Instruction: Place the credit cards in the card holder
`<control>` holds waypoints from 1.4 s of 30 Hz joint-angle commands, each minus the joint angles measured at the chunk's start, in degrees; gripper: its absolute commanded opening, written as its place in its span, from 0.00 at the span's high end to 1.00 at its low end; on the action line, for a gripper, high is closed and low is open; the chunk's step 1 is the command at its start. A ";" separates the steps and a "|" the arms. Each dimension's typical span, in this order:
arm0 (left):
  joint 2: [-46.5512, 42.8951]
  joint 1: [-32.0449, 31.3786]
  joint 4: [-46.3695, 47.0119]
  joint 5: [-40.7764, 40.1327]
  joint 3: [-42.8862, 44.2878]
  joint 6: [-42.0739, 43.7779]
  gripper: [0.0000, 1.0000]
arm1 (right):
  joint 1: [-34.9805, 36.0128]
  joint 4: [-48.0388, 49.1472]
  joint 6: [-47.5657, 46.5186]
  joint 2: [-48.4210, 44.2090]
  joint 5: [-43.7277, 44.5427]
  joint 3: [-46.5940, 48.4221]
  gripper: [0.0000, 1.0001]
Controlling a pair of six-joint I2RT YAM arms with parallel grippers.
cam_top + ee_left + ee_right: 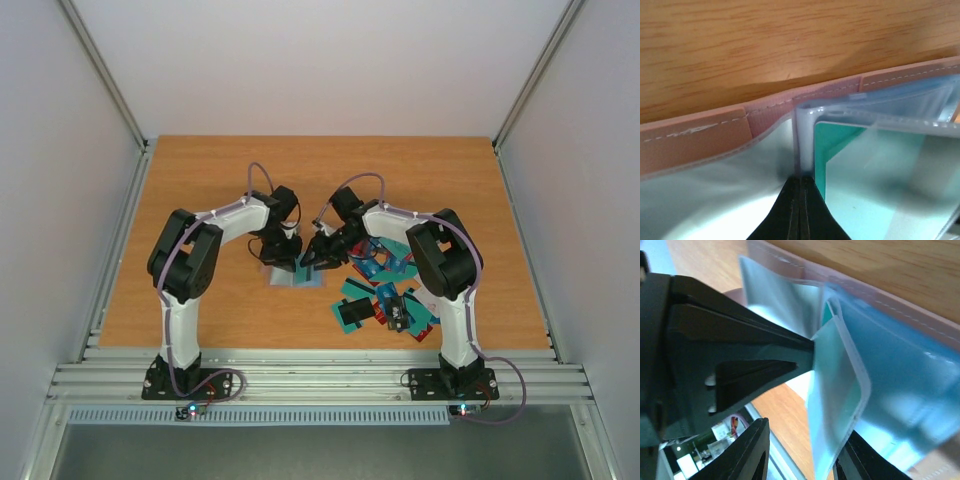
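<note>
Two black two-finger hands meet over one open card holder, a tan-pink stitched cover with clear plastic pockets, lying on the wooden desk just left of centre and nearer the near edge.

The credit cards lie in one loose heap on the desk just right of the holder, by the right arm. They are thin rectangles, mostly teal with a black stripe, with a few red and blue. They overlap, and the arm covers some, so I cannot count them exactly.

One teal card sits inside a clear pocket of the holder. Whether other pockets hold cards is hard to tell, since the plastic is blurred and glary.

The left hand has its fingers pressed together at the spine of the pockets, seemingly pinching a clear leaf seen edge-on.

The right hand has its fingers spread, with the raised pocket holding the teal card standing between them. The left finger is clear of it. Contact on the right side is hidden.
</note>
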 commanded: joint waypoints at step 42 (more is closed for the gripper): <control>-35.08 13.59 -5.04 -4.15 -13.30 0.31 0.98 | 5.89 -16.58 -3.84 1.62 -0.02 30.05 0.62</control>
